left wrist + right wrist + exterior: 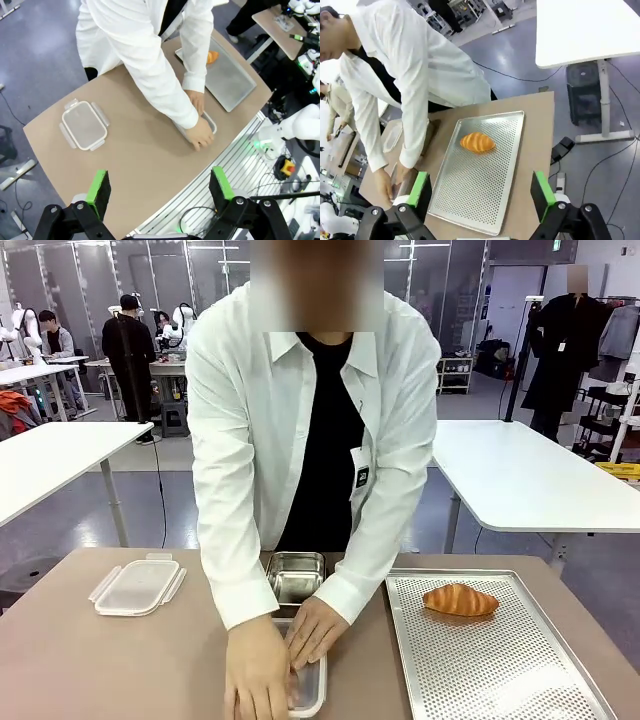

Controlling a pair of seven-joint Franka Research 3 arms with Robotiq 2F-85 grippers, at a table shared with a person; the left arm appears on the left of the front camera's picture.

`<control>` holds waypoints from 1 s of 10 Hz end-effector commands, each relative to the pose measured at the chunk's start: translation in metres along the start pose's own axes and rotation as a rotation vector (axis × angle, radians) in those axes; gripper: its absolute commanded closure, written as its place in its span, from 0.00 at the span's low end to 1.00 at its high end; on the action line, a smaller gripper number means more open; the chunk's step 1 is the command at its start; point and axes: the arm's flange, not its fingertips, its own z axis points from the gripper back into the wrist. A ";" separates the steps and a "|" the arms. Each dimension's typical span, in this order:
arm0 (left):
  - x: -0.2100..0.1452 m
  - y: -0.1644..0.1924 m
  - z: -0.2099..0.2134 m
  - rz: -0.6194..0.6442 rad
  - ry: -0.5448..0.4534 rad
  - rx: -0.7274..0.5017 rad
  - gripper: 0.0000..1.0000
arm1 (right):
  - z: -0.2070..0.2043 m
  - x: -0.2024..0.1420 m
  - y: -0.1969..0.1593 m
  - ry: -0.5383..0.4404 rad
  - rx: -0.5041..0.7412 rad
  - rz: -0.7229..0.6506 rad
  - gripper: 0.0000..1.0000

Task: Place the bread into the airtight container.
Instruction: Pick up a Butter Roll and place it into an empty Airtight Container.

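Bread (460, 600) lay near the tray's (520, 670) far edge, toward its left corner, with the tray along the table's (100, 660) right edge. At the near edge, the person's hands (258, 672) pressed on the clear container (311, 690). The lid (137, 585) sat toward the far left corner. Left gripper (159, 189) and right gripper (481, 191) hung above, fingers wide and empty.

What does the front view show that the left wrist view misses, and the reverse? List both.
Front view adds the steel box, beyond the person's hands. Left wrist view adds the left gripper, open. Both share the lid, the tray with the bread, and the hands on the clear container.
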 end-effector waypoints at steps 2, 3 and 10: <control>0.000 -0.001 0.001 -0.013 -0.006 -0.020 0.00 | 0.001 0.020 0.011 0.008 0.016 0.052 0.00; 0.000 -0.001 0.001 -0.013 -0.006 -0.020 0.00 | 0.001 0.020 0.011 0.008 0.016 0.052 0.00; 0.000 -0.001 0.001 -0.013 -0.006 -0.020 0.00 | 0.001 0.020 0.011 0.008 0.016 0.052 0.00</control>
